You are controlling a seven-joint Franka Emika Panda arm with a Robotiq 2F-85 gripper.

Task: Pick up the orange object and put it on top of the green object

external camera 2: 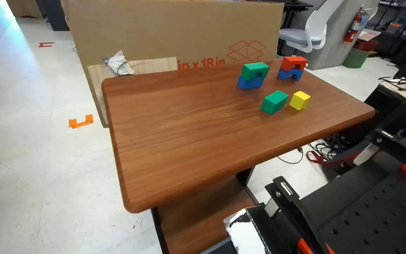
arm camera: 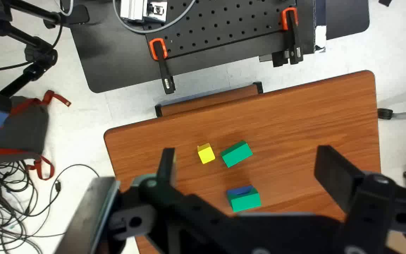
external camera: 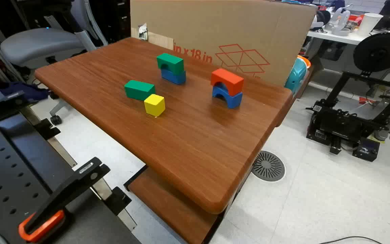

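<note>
Gripper point(arm camera: 247, 166) spread. Pinch only the red-orange arch point(external camera: 229, 80), three o'clock of the green cuboid point(external camera: 139, 90) in an exterior view.

Smooth, wood-grained tabletop point(external camera: 195, 139), matt cardboard point(external camera: 212, 23), smooth orange block point(external camera: 229, 79), matt black tool point(arm camera: 248, 158).

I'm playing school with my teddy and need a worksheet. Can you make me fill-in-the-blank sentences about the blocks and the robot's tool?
1. The orange block sits on top of an arch coloured ____.
2. The cube beside the single green block is coloured ____.
3. If you count every block on the table, you get to ____.
4. In the wrist view, the tool is not shut; it is ____.

Missing words: blue, yellow, six, open.
</note>
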